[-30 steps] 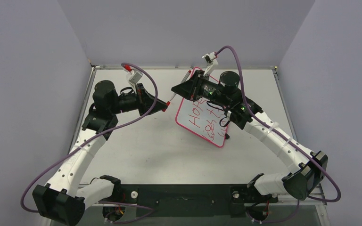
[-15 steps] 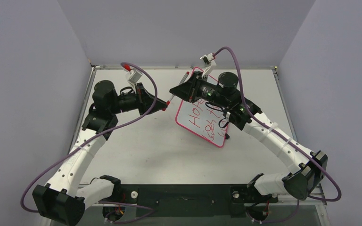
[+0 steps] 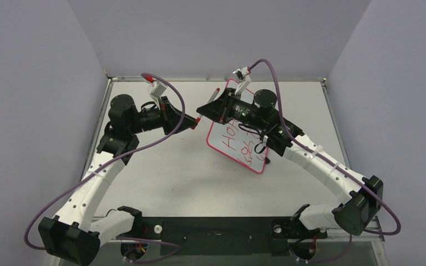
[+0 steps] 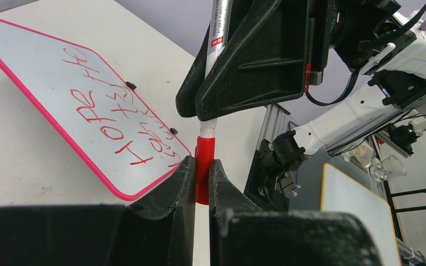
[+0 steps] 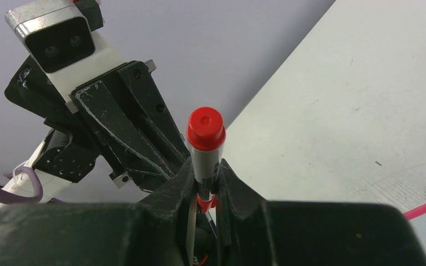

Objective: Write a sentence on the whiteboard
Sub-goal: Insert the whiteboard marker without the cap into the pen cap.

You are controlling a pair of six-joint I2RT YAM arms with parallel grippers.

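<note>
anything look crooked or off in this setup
The whiteboard lies turned askew to the table edges, and the red sentence on it runs in uneven lines. The marker is off the board: the right gripper is shut on its barrel, the left gripper on its red cap. Nothing looks spilled or broken.

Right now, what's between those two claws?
A marker spans the gap: the left gripper pinches its red cap, the right gripper holds its white barrel. The left wrist view shows it.
</note>
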